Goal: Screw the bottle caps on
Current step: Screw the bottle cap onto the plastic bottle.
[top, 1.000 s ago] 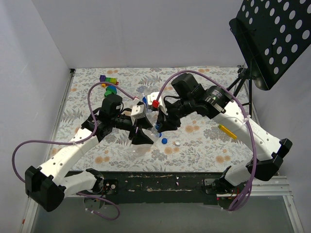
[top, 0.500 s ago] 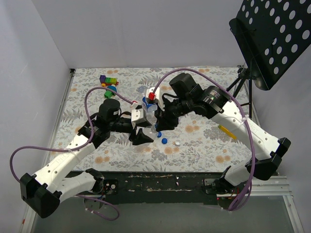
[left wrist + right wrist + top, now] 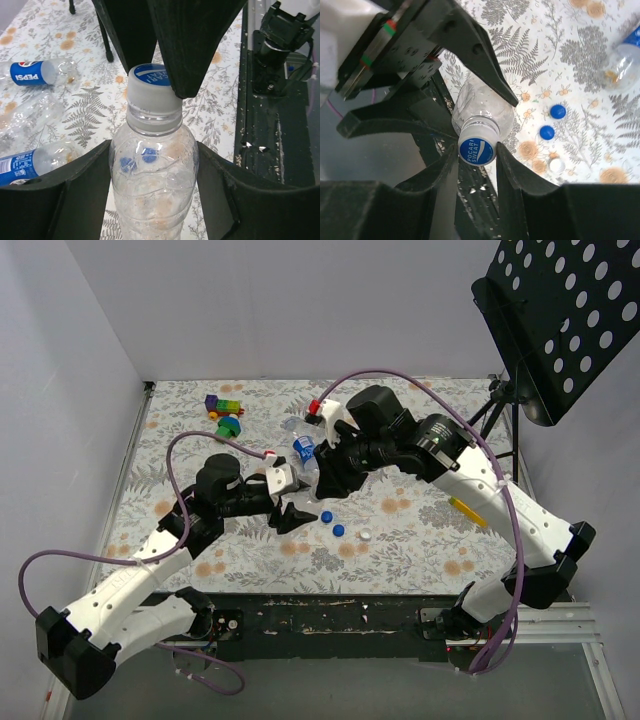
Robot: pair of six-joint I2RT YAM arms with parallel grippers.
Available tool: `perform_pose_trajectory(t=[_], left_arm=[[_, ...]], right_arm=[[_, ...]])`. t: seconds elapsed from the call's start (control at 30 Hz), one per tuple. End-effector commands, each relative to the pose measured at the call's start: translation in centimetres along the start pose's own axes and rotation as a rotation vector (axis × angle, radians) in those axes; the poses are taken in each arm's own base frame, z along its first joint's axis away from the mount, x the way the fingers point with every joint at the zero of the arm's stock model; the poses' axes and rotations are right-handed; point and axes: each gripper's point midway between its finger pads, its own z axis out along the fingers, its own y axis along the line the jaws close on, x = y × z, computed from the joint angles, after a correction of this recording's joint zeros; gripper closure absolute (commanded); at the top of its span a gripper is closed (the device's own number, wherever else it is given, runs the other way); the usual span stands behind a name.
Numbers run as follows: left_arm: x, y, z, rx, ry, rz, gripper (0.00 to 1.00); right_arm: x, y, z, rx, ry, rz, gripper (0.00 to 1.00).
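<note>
The cap (image 3: 151, 90) sits on the bottle (image 3: 152, 210), held above mid-worktop (image 3: 420, 540). Seen from above, its long axis points toward two o'clock, straight into the right tool (image 3: 476, 149), which pinches the cap. The left tool (image 3: 153, 155) clamps the body.

Seen from my remote station, the right wrist camera reads "POCARI SWEAT" in white on the blue top of the white cap (image 3: 475, 151) on the clear bottle (image 3: 482, 107). The left wrist camera catches only part of the lettering. On the worktop (image 3: 55, 30), a lying bottle (image 3: 42, 74) shows "PEPSI" on its blue label. I cannot read the blue label on the second lying bottle (image 3: 50, 157).
</note>
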Motion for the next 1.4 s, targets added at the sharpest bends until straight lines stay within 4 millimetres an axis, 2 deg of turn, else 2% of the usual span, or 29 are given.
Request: perform_pose_trajectory(t=[0.0, 0.23, 0.3, 0.37, 0.43, 0.53, 0.6, 0.7, 0.8, 0.97, 1.2, 1.37], left_arm=[[-6.5, 1.8, -0.6, -0.119, -0.202, 0.212, 1.00], [-5.1, 2.7, 0.0, -0.197, -0.181, 0.207, 1.00], [-4.5, 2.6, 0.2, -0.194, -0.171, 0.183, 1.00], [-3.6, 2.4, 0.4, -0.187, -0.159, 0.144, 1.00], [-2.5, 2.6, 0.7, -0.201, -0.140, 0.078, 1.00], [-0.9, 2.4, 1.0, -0.200, -0.096, -0.016, 1.00], [0.3, 2.1, 1.3, -0.183, -0.062, -0.070, 1.00], [1.0, 1.8, 1.4, -0.172, -0.057, -0.143, 1.00], [1.3, 1.2, 1.2, -0.141, -0.077, -0.212, 1.00], [0.4, 0.5, 0.3, -0.061, -0.149, -0.321, 1.00], [-1.1, -1.2, -0.3, 0.067, -0.203, -0.352, 1.00], [-1.6, -1.7, -0.4, 0.112, -0.194, -0.327, 1.00]], right_arm=[[0.8, 0.2, 1.1, 0.059, 0.056, 0.244, 0.99], [1.1, -1.0, 1.5, 0.143, 0.053, 0.343, 0.99], [0.5, -1.2, 1.2, 0.152, 0.028, 0.336, 0.98], [-0.7, -1.1, 0.4, 0.155, -0.027, 0.306, 0.87], [-2.1, -0.9, -0.7, 0.152, -0.081, 0.249, 0.69], [-3.8, -0.3, -2.6, 0.136, -0.145, 0.152, 0.48], [-4.3, 0.0, -3.4, 0.119, -0.170, 0.101, 0.39], [-4.7, 0.0, -4.5, 0.104, -0.196, 0.051, 0.32], [-4.5, -0.6, -5.4, 0.087, -0.210, 0.002, 0.29], [-3.8, -0.9, -6.3, 0.014, -0.244, -0.151, 0.29], [-2.1, 0.8, -5.1, -0.153, -0.250, -0.367, 0.32], [-2.0, 1.1, -4.1, -0.207, -0.256, -0.413, 0.34]])
